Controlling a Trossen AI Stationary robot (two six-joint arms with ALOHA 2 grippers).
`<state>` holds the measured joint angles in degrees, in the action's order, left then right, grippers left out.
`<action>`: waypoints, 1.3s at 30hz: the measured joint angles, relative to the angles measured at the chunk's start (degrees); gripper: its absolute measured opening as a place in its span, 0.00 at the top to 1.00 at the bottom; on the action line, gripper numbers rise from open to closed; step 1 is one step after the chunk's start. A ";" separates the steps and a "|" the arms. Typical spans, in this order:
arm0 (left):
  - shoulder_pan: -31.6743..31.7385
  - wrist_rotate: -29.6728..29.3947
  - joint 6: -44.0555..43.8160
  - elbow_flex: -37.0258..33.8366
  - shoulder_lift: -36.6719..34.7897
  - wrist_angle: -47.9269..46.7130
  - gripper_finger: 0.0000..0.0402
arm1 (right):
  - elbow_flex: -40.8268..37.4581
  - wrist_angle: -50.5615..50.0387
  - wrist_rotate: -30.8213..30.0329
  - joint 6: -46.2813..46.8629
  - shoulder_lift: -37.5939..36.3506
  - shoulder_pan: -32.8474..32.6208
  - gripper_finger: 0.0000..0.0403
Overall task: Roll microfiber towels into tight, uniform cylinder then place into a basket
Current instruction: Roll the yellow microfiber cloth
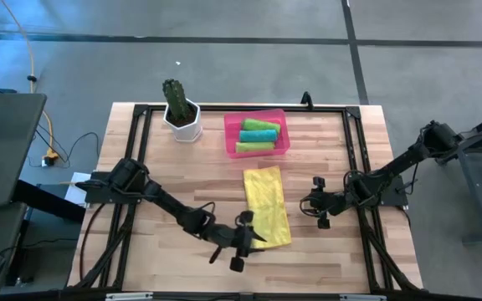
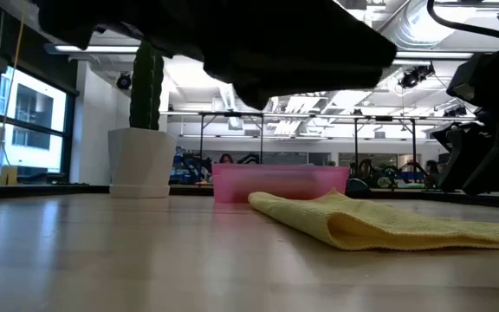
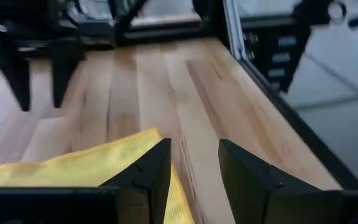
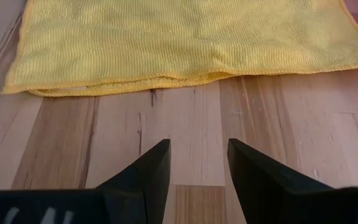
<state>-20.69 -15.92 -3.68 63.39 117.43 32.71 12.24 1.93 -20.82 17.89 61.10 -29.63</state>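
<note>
Left fingers (image 1: 243, 242): parted with a narrow gap, empty, raised at the yellow towel's 7 o'clock corner, one tip over its edge.
Right fingers (image 1: 320, 206): parted alike, empty, just above the desk (image 1: 333, 150) at 3 o'clock of the towel, just apart from its folded edge.
Yellow towel (image 1: 267, 205): folded flat, mid-desk.
Basket (image 1: 256, 146): pink, at 12 o'clock of the towel, holding two green rolls (image 1: 258, 124) and a teal roll (image 1: 258, 135).
Cactus (image 1: 180, 107): at 9 o'clock of the basket.

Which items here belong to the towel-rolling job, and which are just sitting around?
Job:
yellow towel, flat on the table
rolled towels, two green and one teal
pink basket
left claw, open
right claw, open

Bystanders:
potted cactus
</note>
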 joint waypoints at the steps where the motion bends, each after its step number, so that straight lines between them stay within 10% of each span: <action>1: -0.02 -0.98 -0.91 -0.60 -0.01 1.50 0.69 | 0.00 0.00 0.00 0.00 0.00 0.00 0.62; 27: 2.52 -5.48 1.49 -1.17 -0.05 3.96 0.69 | 0.00 0.00 -0.02 0.00 0.02 0.00 0.62; 39: 2.69 3.41 2.65 -1.17 -0.09 -14.70 0.69 | 0.01 0.00 0.00 0.00 0.02 0.00 0.62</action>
<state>-18.00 -12.51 -1.03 62.22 117.34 18.01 12.25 1.93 -20.82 17.89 61.12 -29.63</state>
